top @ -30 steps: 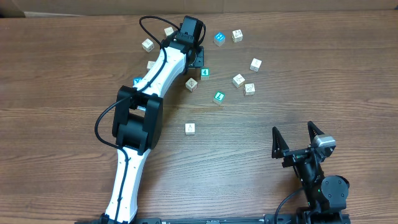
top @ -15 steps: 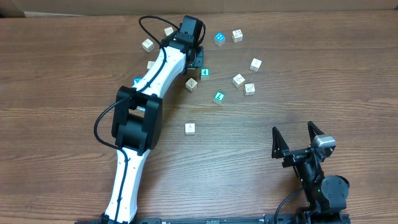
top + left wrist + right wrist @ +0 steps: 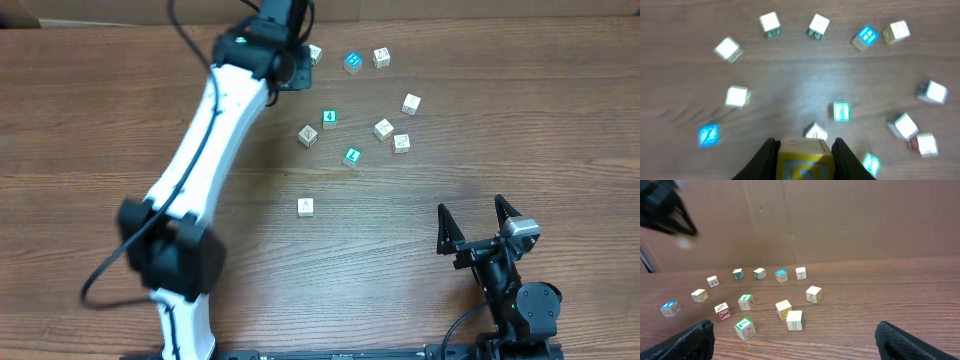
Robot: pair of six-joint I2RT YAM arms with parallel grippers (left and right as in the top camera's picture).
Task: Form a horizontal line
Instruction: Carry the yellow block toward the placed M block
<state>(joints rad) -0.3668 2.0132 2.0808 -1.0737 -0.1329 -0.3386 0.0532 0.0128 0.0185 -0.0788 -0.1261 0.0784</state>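
A horizontal line is in view at the table's far edge; the small cubes lie scattered over the far half of the wooden table (image 3: 120,150). My left gripper (image 3: 805,146) is shut on a wooden cube (image 3: 805,159) with a yellow-bordered blue face and holds it above the table. From overhead the left gripper (image 3: 287,66) hangs near the far edge, beside a pale cube (image 3: 314,54). A lone whitish cube (image 3: 305,207) sits nearer the middle. My right gripper (image 3: 478,226) stands open at the near right, its fingers (image 3: 690,340) wide apart with nothing between them.
Cubes with bright blue or teal faces (image 3: 352,62) (image 3: 329,117) (image 3: 351,155) lie mixed among whitish ones (image 3: 384,128) (image 3: 411,103). A cardboard wall (image 3: 840,220) stands behind the table. The left arm (image 3: 200,150) stretches diagonally over the table's left side.
The left jaws closed on the yellow-bordered cube, and the arm rose and swung toward the far edge with it. The right arm has not moved.
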